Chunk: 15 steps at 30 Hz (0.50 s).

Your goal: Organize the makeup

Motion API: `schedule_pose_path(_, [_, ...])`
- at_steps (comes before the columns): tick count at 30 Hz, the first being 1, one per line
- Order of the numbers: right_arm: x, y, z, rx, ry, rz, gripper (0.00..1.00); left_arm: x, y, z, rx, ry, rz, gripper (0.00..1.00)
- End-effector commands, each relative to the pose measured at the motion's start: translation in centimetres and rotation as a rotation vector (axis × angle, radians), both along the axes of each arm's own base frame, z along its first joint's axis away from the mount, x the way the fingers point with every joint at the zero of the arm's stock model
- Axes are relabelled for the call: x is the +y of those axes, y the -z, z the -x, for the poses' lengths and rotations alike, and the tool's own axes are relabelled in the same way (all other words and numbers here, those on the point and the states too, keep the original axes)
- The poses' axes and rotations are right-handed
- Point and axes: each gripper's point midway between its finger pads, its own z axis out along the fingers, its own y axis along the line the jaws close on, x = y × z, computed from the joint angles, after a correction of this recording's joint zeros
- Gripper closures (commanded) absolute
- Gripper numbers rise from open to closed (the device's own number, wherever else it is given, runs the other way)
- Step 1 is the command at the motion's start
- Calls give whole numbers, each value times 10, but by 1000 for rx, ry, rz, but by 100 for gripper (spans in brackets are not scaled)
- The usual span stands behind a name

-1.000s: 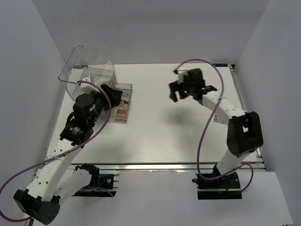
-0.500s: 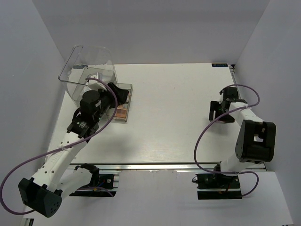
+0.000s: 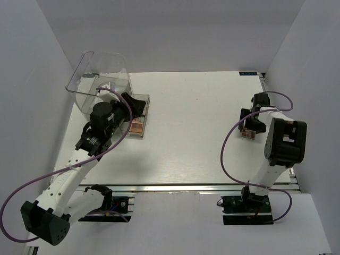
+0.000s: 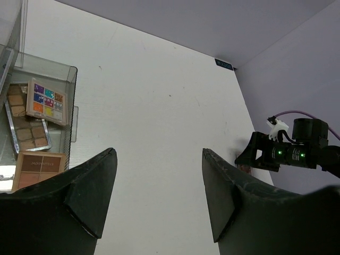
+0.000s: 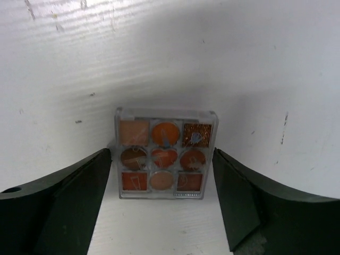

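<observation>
Right wrist view reveals a nine-pan palette (image 5: 164, 154) between wide-apart right fingers (image 5: 69, 212); left fingers (image 4: 53, 212) spread, empty.

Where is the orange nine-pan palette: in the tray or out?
Out: the orange palette lies flat on bare table between the right pincer's open jaws.

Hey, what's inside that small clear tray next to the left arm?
In the clear tray: a multicoloured square palette lying on a long beige palette, and a brown palette nearer. Its left side is out of frame, so unseen.
</observation>
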Motion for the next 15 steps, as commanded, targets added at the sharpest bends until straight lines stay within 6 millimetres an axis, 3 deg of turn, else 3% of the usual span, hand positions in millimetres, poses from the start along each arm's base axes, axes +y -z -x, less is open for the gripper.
schedule_pose_path(1, [-3,4,-14,-15,6,4,21,3,-5,4,-13,-8,10,26])
schedule_pose_path(5, [7,5,-10,-6,-30,-49,50,2,-5,3,-10,-7,2,26])
schedule_pose_path(10, [26,-2,-10,-31,-128,-120,79,3,-12,4,-30,-3,5,26])
schedule_pose_path(12, [49,-17,-19,-93,-225,-165,89,4,-20,6,-56,2,-5,26])
schedule_pose_path(14, [87,-34,-31,-180,-418,-171,93,7,-30,8,-84,-6,-14,26])
schedule_pose_path(15, [116,-48,-32,-231,-529,-213,95,10,-38,9,-100,-11,-28,26])
